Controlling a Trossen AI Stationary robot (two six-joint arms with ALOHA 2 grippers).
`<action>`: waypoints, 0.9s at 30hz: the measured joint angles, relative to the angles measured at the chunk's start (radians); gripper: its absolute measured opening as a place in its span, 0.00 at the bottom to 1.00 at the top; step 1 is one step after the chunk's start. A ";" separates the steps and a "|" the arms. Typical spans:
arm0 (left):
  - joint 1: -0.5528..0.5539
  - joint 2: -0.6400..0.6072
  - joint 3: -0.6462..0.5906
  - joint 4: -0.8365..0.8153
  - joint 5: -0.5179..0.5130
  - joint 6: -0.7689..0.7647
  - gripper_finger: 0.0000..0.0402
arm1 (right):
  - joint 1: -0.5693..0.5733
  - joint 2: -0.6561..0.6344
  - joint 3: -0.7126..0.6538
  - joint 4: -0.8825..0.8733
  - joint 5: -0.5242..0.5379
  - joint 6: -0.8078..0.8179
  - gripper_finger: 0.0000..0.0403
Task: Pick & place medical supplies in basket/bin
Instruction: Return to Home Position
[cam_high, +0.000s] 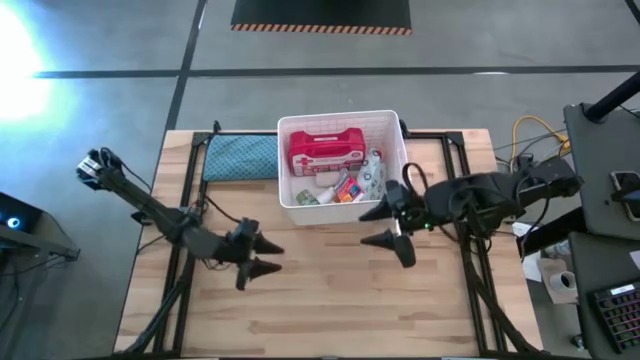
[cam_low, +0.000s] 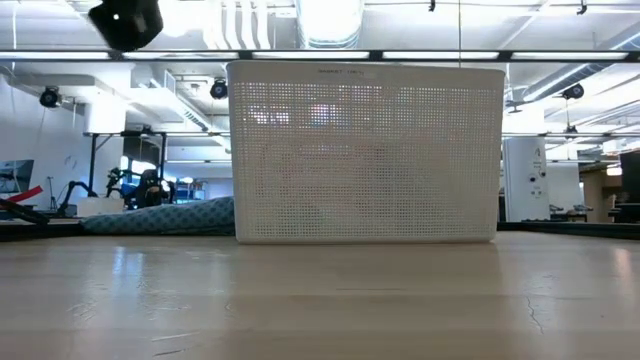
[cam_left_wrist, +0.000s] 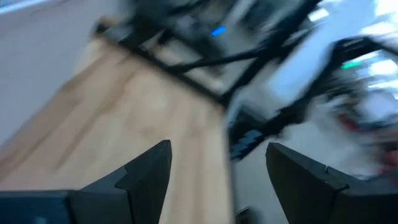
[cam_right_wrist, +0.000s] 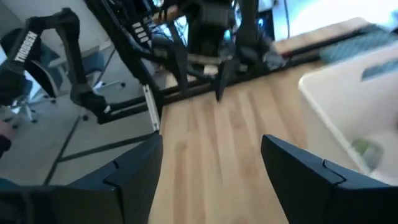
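The white plastic bin (cam_high: 340, 125) stands at the table's far middle; its perforated wall (cam_low: 365, 150) shows in the low view. Inside it lie the red first-aid case (cam_high: 323, 152), the patterned wipes packet (cam_high: 372, 178) and small boxes and bottles (cam_high: 340, 190). My left gripper (cam_high: 272, 257) is open above the table's left middle, near side of the bin, holding nothing. My right gripper (cam_high: 372, 226) is open just near the bin's right corner, holding nothing. A corner of the bin (cam_right_wrist: 348, 93) shows in the right wrist view.
A teal-blue cloth pad (cam_high: 240, 157) lies left of the bin, at the far left of the table, and shows in the low view (cam_low: 165, 217). Bare wooden tabletop (cam_high: 320, 300) spreads across the near half. Equipment and cables stand off the table's right edge (cam_high: 560, 200).
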 joint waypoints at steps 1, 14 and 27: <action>0.004 -0.009 -0.034 0.088 0.027 0.029 0.60 | 0.007 0.000 -0.021 0.011 -0.001 0.016 0.65; 0.021 0.031 -0.254 0.609 0.106 0.151 0.60 | 0.086 -0.010 -0.349 0.466 -0.049 0.120 0.62; 0.320 -0.205 -0.253 0.324 0.400 0.150 0.60 | 0.043 -0.269 -0.414 0.313 -0.065 0.073 0.64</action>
